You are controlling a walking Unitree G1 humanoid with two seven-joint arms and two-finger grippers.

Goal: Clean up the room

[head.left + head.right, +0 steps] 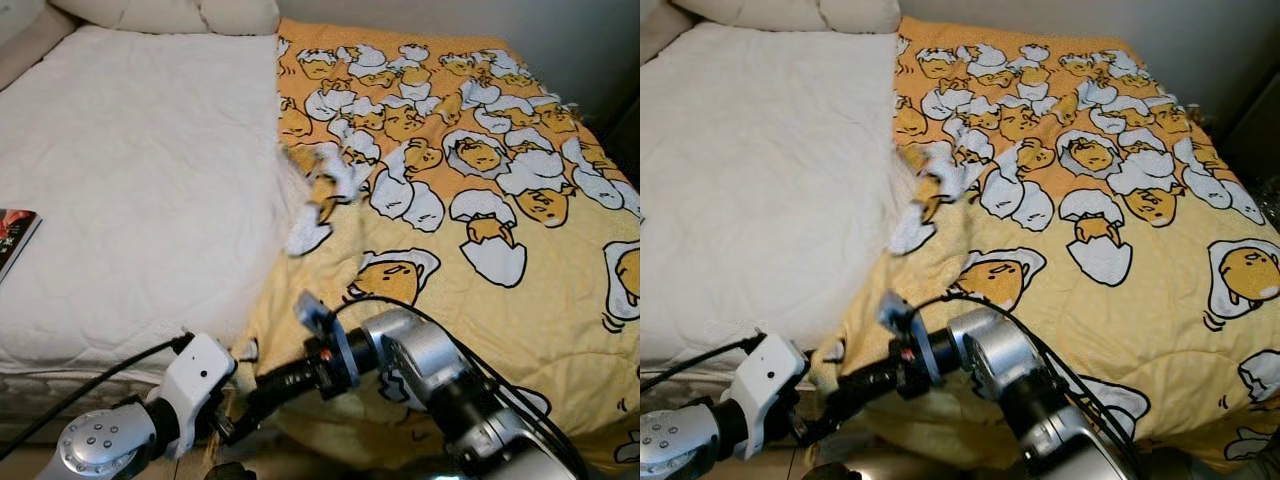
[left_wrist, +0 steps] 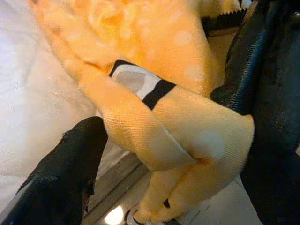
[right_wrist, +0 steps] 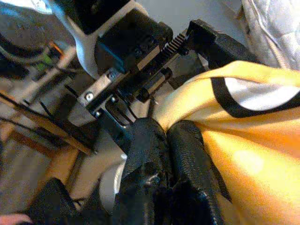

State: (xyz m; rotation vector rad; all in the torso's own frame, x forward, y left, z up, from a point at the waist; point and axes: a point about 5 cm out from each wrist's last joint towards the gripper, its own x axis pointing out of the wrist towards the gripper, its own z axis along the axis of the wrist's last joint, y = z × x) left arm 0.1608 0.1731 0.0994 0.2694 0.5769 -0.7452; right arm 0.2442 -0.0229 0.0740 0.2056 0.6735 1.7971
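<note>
1. Bedmaking is the step in hand, as we judge it: the yellow blanket (image 1: pixel 470 210) covers the right half of the bed (image 1: pixel 140 200), and the white left half lies bare up to the pillows (image 1: pixel 170 14) at the head.
2. We have both arms low at the foot of the bed, at the blanket's near corner (image 2: pixel 154 136), which hangs over the mattress edge towards the floor.
3. Our right gripper (image 3: pixel 164 140) reaches across to that corner; its jaws are pressed together with the yellow cloth against them, seemingly pinching the hem.
4. Our left gripper (image 2: pixel 159 126) sits just beside it, jaws spread, one finger (image 2: pixel 70 164) on each side of the folded corner and not yet closed on it.
5. The next move, we judge, calls for closing the left jaws on the corner, then drawing the blanket leftwards over the bare sheet while keeping the cloth taut.
6. A book (image 1: pixel 14 236) lies at the bed's left edge and may get buried if we pull across it.
</note>
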